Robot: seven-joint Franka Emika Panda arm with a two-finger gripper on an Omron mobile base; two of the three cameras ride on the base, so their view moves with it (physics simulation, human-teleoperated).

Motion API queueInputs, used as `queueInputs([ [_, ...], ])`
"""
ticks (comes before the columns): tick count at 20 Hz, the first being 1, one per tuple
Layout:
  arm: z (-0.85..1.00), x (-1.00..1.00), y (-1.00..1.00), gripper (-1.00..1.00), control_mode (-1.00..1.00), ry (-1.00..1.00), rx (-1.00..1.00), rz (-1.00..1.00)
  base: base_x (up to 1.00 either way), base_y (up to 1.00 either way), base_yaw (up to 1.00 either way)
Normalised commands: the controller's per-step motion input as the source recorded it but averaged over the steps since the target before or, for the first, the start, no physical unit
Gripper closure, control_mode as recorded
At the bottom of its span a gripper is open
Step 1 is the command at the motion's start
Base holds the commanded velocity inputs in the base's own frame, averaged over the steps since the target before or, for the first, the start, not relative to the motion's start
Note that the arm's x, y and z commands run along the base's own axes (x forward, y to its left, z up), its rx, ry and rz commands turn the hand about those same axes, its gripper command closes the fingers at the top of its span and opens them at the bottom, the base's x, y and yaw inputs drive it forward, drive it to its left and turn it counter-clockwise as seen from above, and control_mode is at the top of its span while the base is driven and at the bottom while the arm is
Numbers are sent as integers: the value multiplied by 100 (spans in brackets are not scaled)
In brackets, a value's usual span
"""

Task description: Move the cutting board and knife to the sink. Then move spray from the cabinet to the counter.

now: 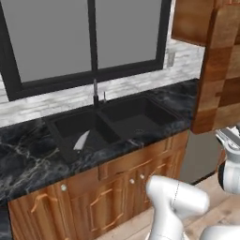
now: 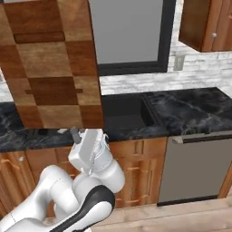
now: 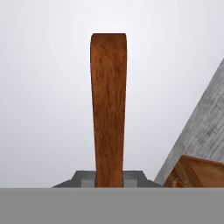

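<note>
My gripper (image 2: 74, 131) is shut on the lower edge of the checkered cutting board (image 2: 52, 68), which stands upright high above the counter (image 2: 190, 108). The board (image 1: 220, 70) rises at the right of the left base view, above the gripper (image 1: 224, 134). The hand view shows the board (image 3: 108, 109) edge-on between the fingertips (image 3: 85, 178). The pale-bladed knife (image 1: 81, 139) lies in the left basin of the black sink (image 1: 136, 112). A reddish-brown wall cabinet (image 2: 204, 25) hangs at the upper right, doors closed. The spray is out of view.
A slim faucet (image 1: 95, 93) stands behind the sink below a dark-framed window (image 1: 89, 33). A grey dishwasher front (image 2: 195, 167) sits under the counter right of the sink. Lower arched-panel cabinet doors (image 1: 108, 197) line the front.
</note>
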Motion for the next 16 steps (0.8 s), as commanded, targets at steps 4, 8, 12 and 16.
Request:
queueInputs([
  [4, 0, 0, 0, 100, 100, 0, 0, 0, 91, 50, 37],
  [8, 0, 0, 0, 100, 100, 0, 0, 0, 86, 53, 41],
  [12, 0, 0, 0, 100, 100, 0, 0, 0, 50, 29, 38],
  [16, 0, 0, 0, 100, 100, 0, 0, 0, 20, 0, 23],
])
